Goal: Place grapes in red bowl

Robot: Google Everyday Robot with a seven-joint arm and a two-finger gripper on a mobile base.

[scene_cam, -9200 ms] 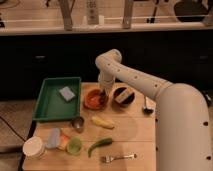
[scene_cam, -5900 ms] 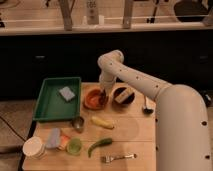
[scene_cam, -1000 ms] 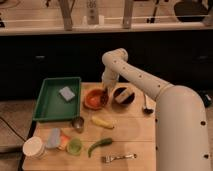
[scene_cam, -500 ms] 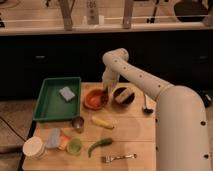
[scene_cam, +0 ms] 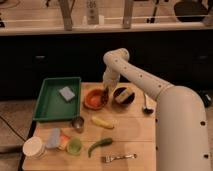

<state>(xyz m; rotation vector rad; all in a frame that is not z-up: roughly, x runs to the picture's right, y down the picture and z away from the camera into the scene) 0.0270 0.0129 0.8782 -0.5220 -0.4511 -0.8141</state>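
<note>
Gripper (scene_cam: 106, 93) low at the red bowl (scene_cam: 89, 98).
On the surface (scene_cam: 130, 132), the red bowl's right rim lies directly under the jaws, on the side facing the dark bowl (scene_cam: 123, 95). The jaws are shut; I cannot tell whether they hold anything.

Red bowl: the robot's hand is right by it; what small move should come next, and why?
Probably a small shift toward the middle of the red bowl. The gripper hangs at its rim, beside the dark bowl, so anything dropped now might miss.
</note>
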